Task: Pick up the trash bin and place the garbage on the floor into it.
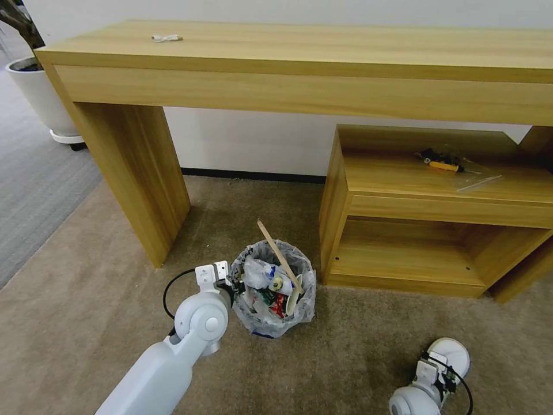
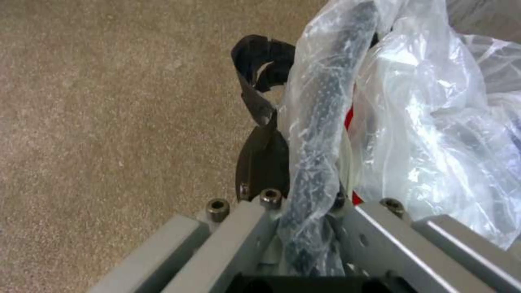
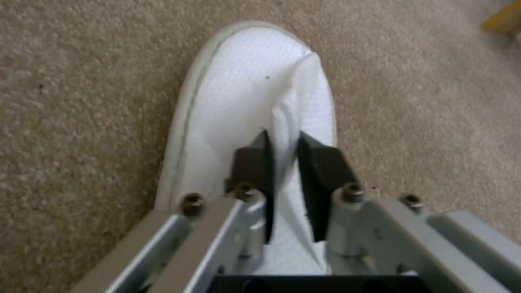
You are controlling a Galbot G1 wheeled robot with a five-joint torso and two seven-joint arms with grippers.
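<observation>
Already, most of the litter is gathered: the small round dark trash bin lined with crinkled clear plastic is seen packed with wrappers, a crushed cup and a long wooden stick that juts out toward twelve o'clock. The bin is placed on the beige short-pile carpet floor near the middle of the head view, just at eight o'clock from the low wooden shelf unit. Its rim, bag and all, is pinched at nine o'clock by the left hand, whose fingers are pressed together on it.

What is left, by the look of it, is the flat white slipper, lying on the carpet at about four o'clock from the bin and well apart from it. Its raised upper strap is nipped between the nearly closed fingers of the right hand, while the sole is not yet lifted clear.

Open carpet is left between slipper and bin; the shelf unit's front edge and the projecting stick are judged the things to be skirted.
</observation>
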